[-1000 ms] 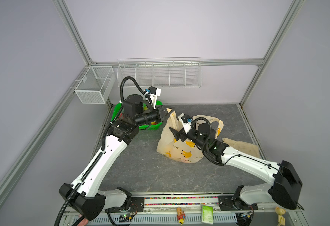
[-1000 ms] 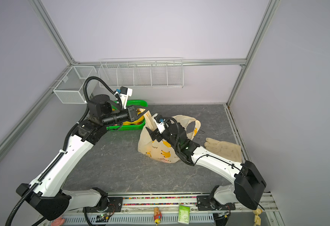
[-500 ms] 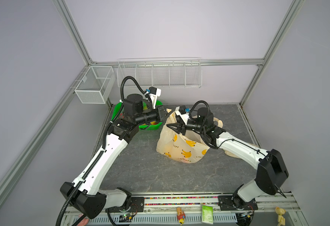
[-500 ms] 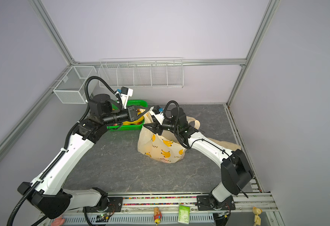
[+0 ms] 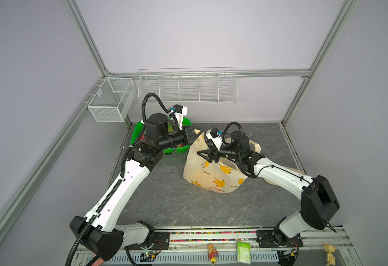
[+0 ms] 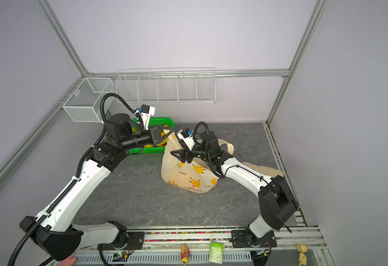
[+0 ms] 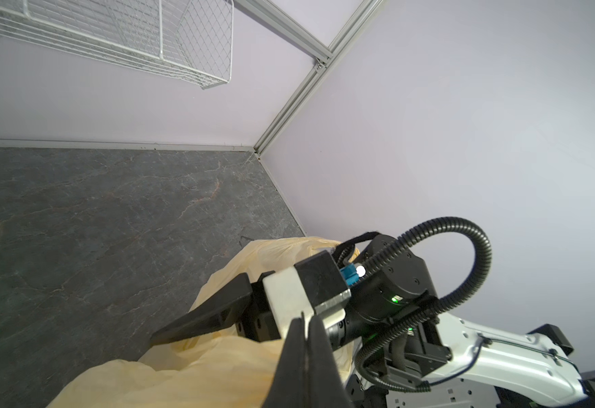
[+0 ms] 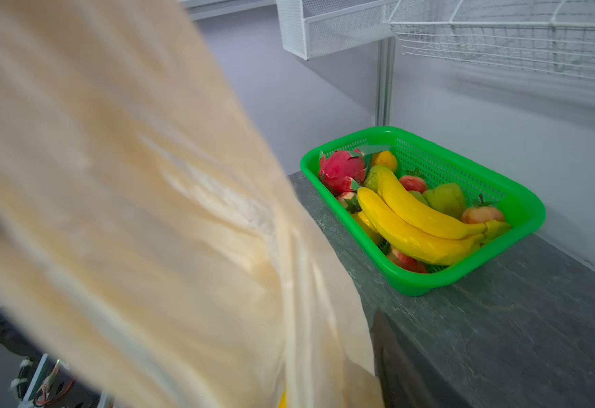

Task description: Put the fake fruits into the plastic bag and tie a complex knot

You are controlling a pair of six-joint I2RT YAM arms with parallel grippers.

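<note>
The plastic bag and basket crowd the back; front tabletop open.

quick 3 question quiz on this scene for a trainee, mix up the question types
1. True or false: fake fruits lie in the green basket.
2. What does the left claw pinch?
3. The right claw is: A open, B shut on a banana, C out of view.
Key: 1 true; 2 the plastic bag; 3 A.
</note>
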